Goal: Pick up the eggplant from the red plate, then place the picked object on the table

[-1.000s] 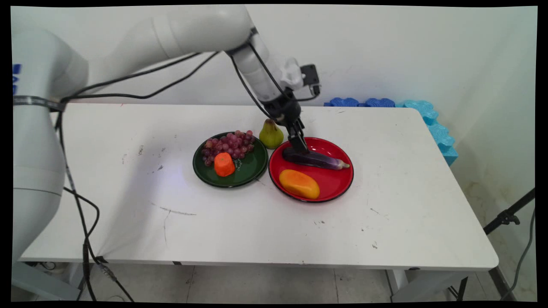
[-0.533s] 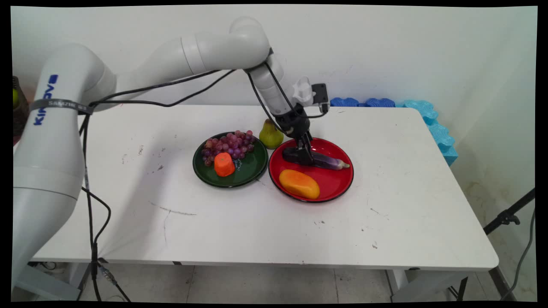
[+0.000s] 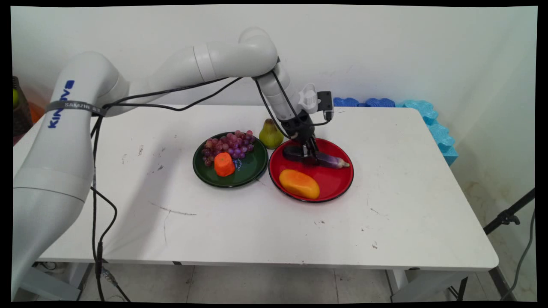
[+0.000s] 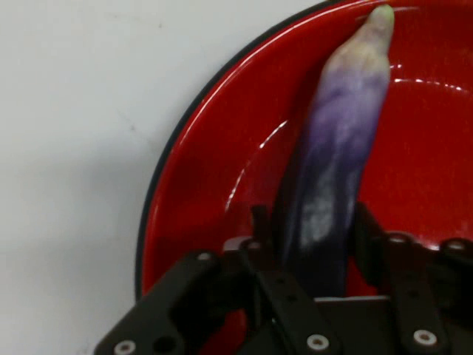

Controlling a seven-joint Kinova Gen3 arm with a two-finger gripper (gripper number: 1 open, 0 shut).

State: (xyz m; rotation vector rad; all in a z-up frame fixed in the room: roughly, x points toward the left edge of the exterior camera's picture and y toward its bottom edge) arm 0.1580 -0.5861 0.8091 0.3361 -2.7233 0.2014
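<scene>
At the round red plate's (image 3: 342,188) six o'clock lay an orange mango-like fruit (image 3: 299,184). Beyond it, across the middle, lay the glossy purple eggplant (image 3: 327,161), its long axis running nine to three, pale tip at three. The black two-finger gripper (image 3: 311,159) straddled its thick middle, fingers (image 4: 260,229) flanking it; contact unclear. It looked smooth, light, probably slippery.

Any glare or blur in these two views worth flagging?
Main view: sharp; a soft arm shadow falls across the table. Hand view: white glare streaks on the red plate, a pale sheen on the eggplant, and the hand looks soft up close.
</scene>
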